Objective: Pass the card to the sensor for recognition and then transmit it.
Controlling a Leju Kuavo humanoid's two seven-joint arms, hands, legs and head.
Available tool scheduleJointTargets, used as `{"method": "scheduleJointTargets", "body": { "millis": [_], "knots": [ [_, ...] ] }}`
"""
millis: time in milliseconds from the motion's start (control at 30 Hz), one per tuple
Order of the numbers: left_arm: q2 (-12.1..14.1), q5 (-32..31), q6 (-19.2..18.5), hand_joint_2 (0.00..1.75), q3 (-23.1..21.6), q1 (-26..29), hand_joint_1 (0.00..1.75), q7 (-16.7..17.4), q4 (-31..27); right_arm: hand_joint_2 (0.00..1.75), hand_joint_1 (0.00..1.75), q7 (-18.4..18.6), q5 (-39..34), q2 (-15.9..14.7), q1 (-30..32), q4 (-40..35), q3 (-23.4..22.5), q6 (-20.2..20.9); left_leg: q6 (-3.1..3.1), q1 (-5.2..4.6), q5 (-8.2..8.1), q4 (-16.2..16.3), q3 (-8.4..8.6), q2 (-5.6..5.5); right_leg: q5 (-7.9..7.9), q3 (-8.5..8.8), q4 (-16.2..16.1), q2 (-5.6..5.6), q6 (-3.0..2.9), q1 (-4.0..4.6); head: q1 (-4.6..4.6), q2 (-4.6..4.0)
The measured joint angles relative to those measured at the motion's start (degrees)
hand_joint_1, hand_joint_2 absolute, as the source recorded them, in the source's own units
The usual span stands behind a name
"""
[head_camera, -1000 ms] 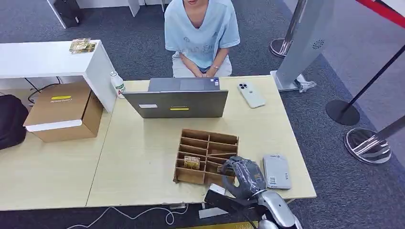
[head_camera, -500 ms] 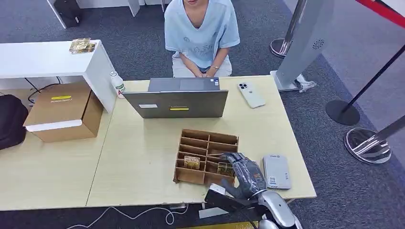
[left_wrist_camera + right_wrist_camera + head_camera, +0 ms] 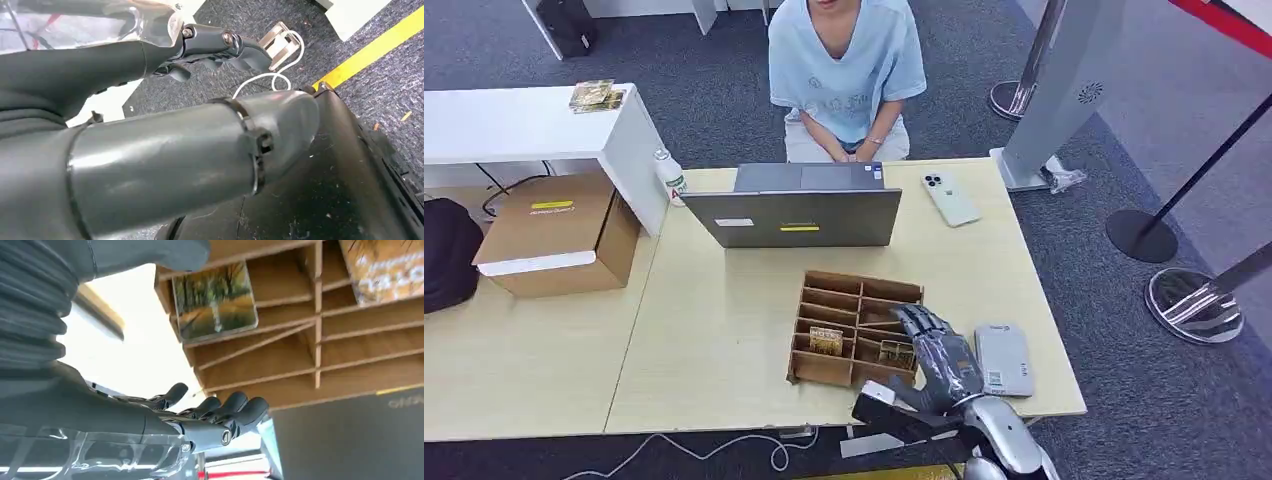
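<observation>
The right hand (image 3: 936,358) reaches in over the near edge of the light wooden table (image 3: 724,330), hovering above the right side of a brown wooden compartment organizer (image 3: 856,327) that sits toward the near right part of the table. Its fingers (image 3: 235,405) are stretched out and spread apart, holding nothing. Just beside the hand, a card (image 3: 894,352) with an autumn-tree picture stands in a compartment on the organizer's near right; in the right wrist view that card (image 3: 215,301) leans against a divider, apart from the fingers. A second card (image 3: 826,340) stands in a compartment nearer the organizer's middle. The grey card sensor (image 3: 1003,359) lies flat close to the table's near right corner, just right of the hand. At the far edge an open laptop (image 3: 799,205) faces a seated person (image 3: 845,75), with a white phone (image 3: 949,198) to its right and a small bottle (image 3: 670,176) near the far left corner. The left hand (image 3: 220,47) hangs over grey carpet, its fingers open and only slightly bent.
</observation>
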Motion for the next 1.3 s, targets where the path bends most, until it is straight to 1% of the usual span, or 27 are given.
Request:
{"method": "scheduleJointTargets", "body": {
  "millis": [133, 233, 300, 333, 467, 500, 533, 667, 700, 733, 767, 800, 867, 1067, 1167, 1200, 1267, 1300],
  "knots": [
    [0.0, 0.0, 0.33, 0.0, 0.0, 0.03, 0.0, 0.17, 0.0, 1.75, 0.35, 0.41, 0.63, 0.0, 0.0, -1.09, -0.22, -1.11, 0.0, 0.0, 0.0, 0.0, 0.0, 0.0, 0.0, 0.0, 0.0, 0.0, 0.0, 0.0, 0.0, 0.0],
    [0.0, 0.0, 0.85, 0.0, 0.0, 0.07, 0.0, 1.01, 0.0, 1.75, 0.38, 0.94, 2.25, 0.0, 0.6, -3.06, -0.72, -2.34, 0.0, 0.0, 0.0, 0.0, -0.01, -0.01, 0.0, 0.0, 0.0, -0.01, 0.0, 0.0, 0.0, 0.0],
    [0.0, 0.0, 1.03, 0.0, 0.0, 0.07, 0.0, 1.05, 0.0, 1.75, 0.44, 1.42, 3.54, 0.0, 0.69, -3.94, -1.07, -2.82, 0.0, 0.0, 0.0, 0.0, 0.0, 0.0, 0.0, 0.0, 0.0, 0.0, 0.0, 0.0, -0.02, 0.0],
    [0.0, 0.0, 1.03, 0.0, 0.0, 0.07, 0.0, 1.05, 0.0, 1.75, 0.44, 1.82, 4.55, 0.0, 0.84, -4.42, -1.25, -2.97, 0.0, 0.0, 0.0, 0.0, -0.01, 0.0, 0.0, 0.0, 0.0, 0.0, 0.0, 0.0, 0.0, 0.0],
    [0.0, 0.0, 1.03, 0.0, 0.0, 0.07, 0.0, 1.07, 0.0, 1.75, 0.44, 5.07, 10.61, 0.11, 1.1, -6.01, -1.6, -3.52, 0.0, 0.0, 0.0, 0.0, 0.0, 0.0, 0.0, 0.0, 0.0, 0.0, 0.0, 0.0, 0.0, 0.0],
    [0.0, 0.0, 1.03, 0.0, 0.0, 0.07, 0.0, 1.12, 0.0, 1.75, 0.38, 6.1, 12.49, 0.11, 1.18, -6.32, -1.64, -3.52, 0.0, 0.0, 0.0, 0.0, -0.01, -0.01, 0.0, 0.0, 0.0, 0.0, 0.0, 0.0, 0.0, 0.0],
    [0.0, 0.0, 1.03, 0.0, 0.0, 0.07, 0.0, 1.22, 0.0, 1.75, 0.38, 7.1, 14.5, 0.11, 1.26, -6.66, -1.71, -3.52, 0.0, 0.0, 0.0, 0.0, -0.01, -0.01, 0.0, 0.0, 0.0, -0.01, 0.0, 0.0, 0.0, 0.0],
    [0.0, 0.0, 1.03, 0.0, 0.0, 0.08, 0.0, 1.88, 0.0, 1.75, 0.38, 9.49, 20.07, 0.11, 1.97, -8.44, -1.79, -3.5, 0.0, 0.0, 0.0, 0.0, -0.01, -0.01, 0.0, 0.0, 0.0, -0.01, 0.0, 0.0, 0.0, 0.0],
    [0.0, 0.0, 1.05, 0.0, 0.0, 0.09, 0.0, 2.05, 0.0, 1.75, 0.42, 9.81, 20.78, 0.11, 2.23, -9.0, -1.79, -3.39, 0.0, 0.0, 0.0, 0.0, -0.01, -0.01, 0.0, 0.0, 0.0, -0.01, 0.0, 0.0, 0.0, 0.0],
    [0.0, 0.0, 1.05, 0.0, 0.0, 0.1, 0.0, 2.29, 0.0, 1.75, 0.42, 10.1, 21.37, 0.11, 2.54, -9.72, -1.77, -3.23, 0.0, 0.0, 0.0, 0.0, -0.02, -0.01, -0.01, 0.0, 0.0, -0.01, 0.0, 0.0, 0.0, 0.0],
    [0.0, 0.0, 1.03, 0.0, 0.0, 0.12, 0.0, 2.43, 0.0, 1.75, 0.38, 10.27, 21.72, 0.11, 2.77, -10.31, -1.73, -3.08, 0.0, 0.0, 0.0, 0.0, -0.03, -0.01, -0.01, 0.0, 0.0, -0.01, 0.0, 0.0, 0.0, 0.0],
    [0.0, 0.0, 1.03, 0.0, 0.0, 0.14, 0.0, 2.53, 0.0, 1.75, 0.4, 10.51, 22.03, 0.11, 2.87, -10.97, -1.62, -2.65, 0.0, 0.0, 0.0, 0.0, -0.03, -0.01, -0.01, -0.01, 0.0, 0.0, 0.0, 0.0, -0.02, 0.0],
    [0.0, 0.0, 0.96, 0.0, 0.0, 0.14, 0.0, 2.84, 0.0, 1.75, 0.35, 11.02, 22.36, 0.11, 2.92, -11.98, -1.42, -1.94, 0.0, 0.0, -0.01, 0.0, -0.03, -0.01, -0.01, -0.01, 0.0, -0.01, 0.0, 0.0, 0.0, 0.0],
    [0.0, 0.0, 0.85, 0.0, 0.0, 0.14, 0.0, 3.56, 0.0, 1.75, 0.38, 13.02, 22.95, -0.11, 2.95, -15.16, -1.36, 0.81, 0.0, 0.0, 0.0, 0.0, -0.03, -0.02, -0.01, -0.01, 0.0, -0.01, 0.0, 0.0, 0.0, 0.0],
    [0.02, 0.0, 0.81, 0.0, 0.0, 0.17, 0.0, 3.65, 0.0, 1.75, 0.37, 14.49, 22.95, -1.18, 3.15, -16.41, -0.98, 1.84, 0.0, 0.0, 0.0, 0.0, -0.03, -0.01, 0.0, -0.01, 0.0, -0.01, 0.0, 0.0, 0.0, 0.0],
    [0.02, 0.0, 0.59, 0.0, 0.0, 0.19, 0.0, 3.65, 0.0, 1.75, 0.4, 14.67, 22.95, -1.6, 3.33, -16.76, -0.76, 2.04, 0.0, 0.0, 0.0, 0.0, -0.04, -0.01, 0.0, -0.01, 0.0, -0.01, 0.0, 0.0, 0.0, 0.0],
    [0.02, 0.0, 0.15, 0.0, 0.0, 0.3, 0.0, 3.65, 0.0, 1.75, 0.38, 14.62, 22.95, -2.41, 3.45, -17.14, -0.06, 2.58, 0.0, 0.0, -0.01, 0.0, -0.04, -0.01, 0.0, -0.01, -0.01, -0.01, 0.0, 0.0, -0.02, 0.0],
    [0.04, 0.0, -0.02, 0.0, 0.0, 0.34, 0.0, 3.65, 0.0, 1.75, 0.42, 14.51, 22.95, -2.76, 3.39, -17.16, 0.24, 3.04, 0.0, 0.0, -0.01, 0.0, -0.05, -0.01, 0.0, -0.01, -0.01, -0.01, 0.0, 0.0, 0.0, 0.0]
  ]
}}
